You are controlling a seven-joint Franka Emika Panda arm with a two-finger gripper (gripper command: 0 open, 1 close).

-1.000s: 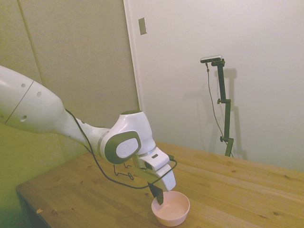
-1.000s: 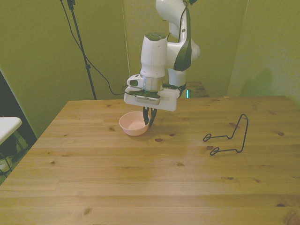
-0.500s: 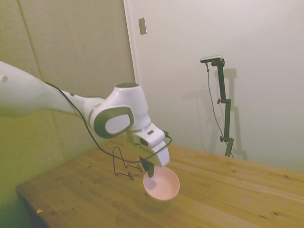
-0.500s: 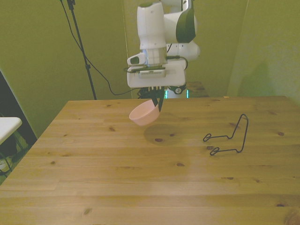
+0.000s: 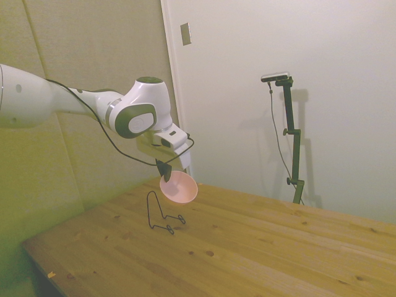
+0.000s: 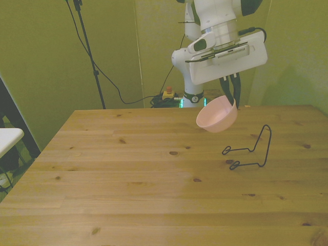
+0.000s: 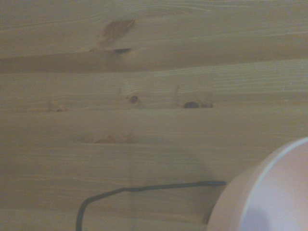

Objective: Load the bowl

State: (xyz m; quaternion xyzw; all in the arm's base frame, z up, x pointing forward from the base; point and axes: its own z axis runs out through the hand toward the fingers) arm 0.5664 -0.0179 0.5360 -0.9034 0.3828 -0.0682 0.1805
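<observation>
Front view: tool [image 6: 233,96] grips smooth round pink bowl [image 6: 217,115] aloft.

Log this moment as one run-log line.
phase: carry | pincer: shut on bowl rim | bowl: airborne, tilted | wire rack: on table, untouched, bowl near above it

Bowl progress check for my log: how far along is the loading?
Done: the gripper has the bowl pinched by its rim, tilted, clear of the table. In hand: carrying it in the air near the wire rack. Left: setting the bowl into the rack, then letting go.
</observation>
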